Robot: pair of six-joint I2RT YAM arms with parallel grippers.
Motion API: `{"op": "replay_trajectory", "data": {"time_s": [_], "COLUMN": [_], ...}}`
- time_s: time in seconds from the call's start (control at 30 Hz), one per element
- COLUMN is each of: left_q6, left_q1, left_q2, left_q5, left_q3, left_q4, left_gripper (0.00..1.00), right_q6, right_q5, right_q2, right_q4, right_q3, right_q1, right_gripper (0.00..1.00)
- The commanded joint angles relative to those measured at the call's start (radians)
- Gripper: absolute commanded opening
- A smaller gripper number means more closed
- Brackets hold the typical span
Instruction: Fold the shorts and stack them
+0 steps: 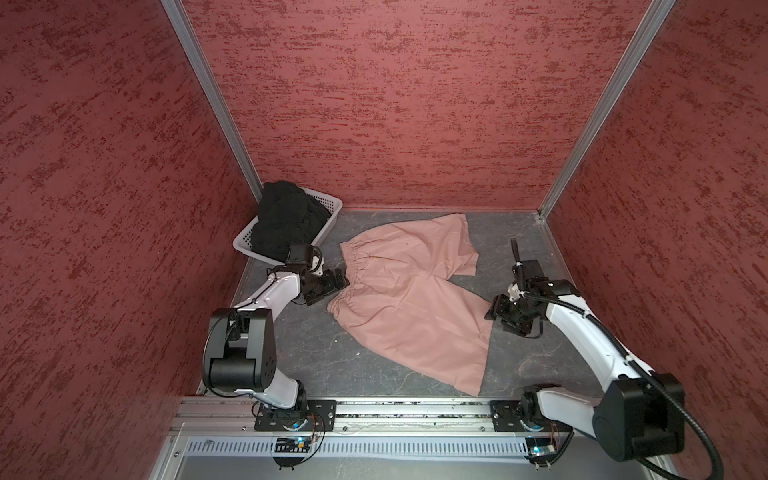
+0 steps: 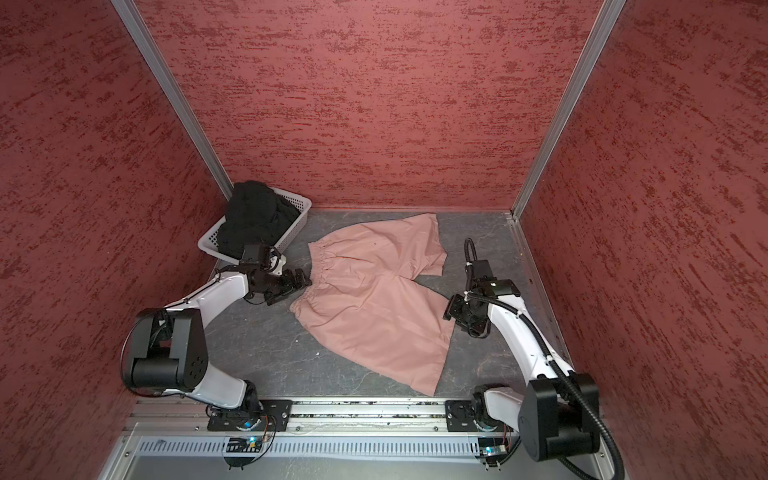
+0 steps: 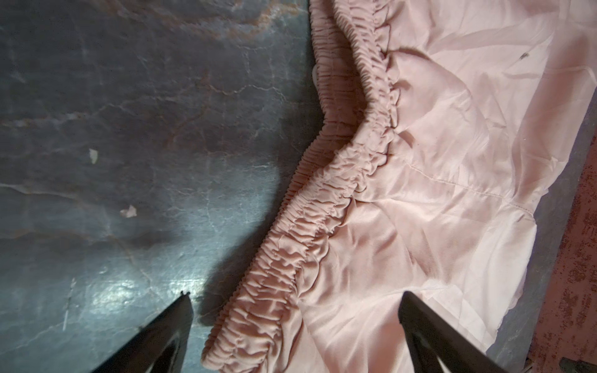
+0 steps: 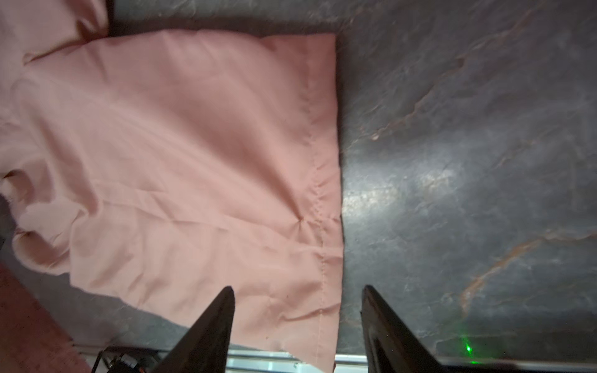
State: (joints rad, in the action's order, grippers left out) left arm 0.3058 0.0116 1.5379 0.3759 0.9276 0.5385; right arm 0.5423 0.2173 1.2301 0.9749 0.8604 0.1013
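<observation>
Pink shorts (image 1: 407, 299) lie spread flat on the table (image 1: 316, 353), unfolded, legs splayed apart. We have the left gripper (image 3: 295, 294) spread wide, the gathered waistband (image 3: 323, 206) running between its jaws with nothing pinched. The right gripper (image 4: 298, 287) also stands released, a leg hem (image 4: 326, 226) passing between its jaws. Black shorts (image 1: 286, 220) sit heaped in the basket (image 1: 330, 203), beyond the left jaws. By our reckoning no fold is made yet: both pairs need folding, then stacking.
</observation>
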Motion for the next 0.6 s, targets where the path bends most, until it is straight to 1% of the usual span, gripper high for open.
{"op": "replay_trajectory", "data": {"time_s": [0.0,0.07,0.13,0.23,0.3,0.37,0.4,0.47,0.57], "left_q6": [-0.011,-0.010,-0.007,0.004,0.010,0.013,0.013,0.007,-0.019], "left_q1": [0.007,0.007,0.007,0.008,0.011,0.016,0.017,0.014,-0.004], "left_q2": [-0.014,-0.012,-0.003,0.016,0.026,0.029,0.027,0.013,-0.023], "left_q5": [-0.033,-0.044,-0.043,-0.041,-0.040,-0.043,-0.048,-0.067,-0.101], "left_q3": [-0.009,-0.019,-0.021,-0.024,-0.029,-0.032,-0.035,-0.033,0.006], "left_q4": [0.005,-0.002,-0.016,-0.038,-0.049,-0.046,-0.043,-0.028,0.027], "left_gripper": [1.00,0.99,0.99,0.99,0.99,0.99,1.00,0.99,0.99], "right_q6": [0.002,-0.014,-0.030,-0.048,-0.058,-0.063,-0.065,-0.074,-0.109], "right_q5": [-0.151,-0.154,-0.122,-0.112,-0.112,-0.129,-0.142,-0.178,-0.216], "right_q2": [0.046,0.076,0.107,0.159,0.186,0.216,0.218,0.256,0.230], "right_q4": [-0.162,-0.249,-0.329,-0.406,-0.436,-0.451,-0.452,-0.424,-0.355], "right_q3": [-0.028,-0.053,-0.079,-0.091,-0.092,-0.086,-0.080,-0.055,0.010], "right_q1": [0.002,0.001,0.002,0.002,0.002,0.002,0.000,-0.002,-0.005], "right_gripper": [0.65,0.65,0.65,0.64,0.58,0.48,0.45,0.46,0.61]}}
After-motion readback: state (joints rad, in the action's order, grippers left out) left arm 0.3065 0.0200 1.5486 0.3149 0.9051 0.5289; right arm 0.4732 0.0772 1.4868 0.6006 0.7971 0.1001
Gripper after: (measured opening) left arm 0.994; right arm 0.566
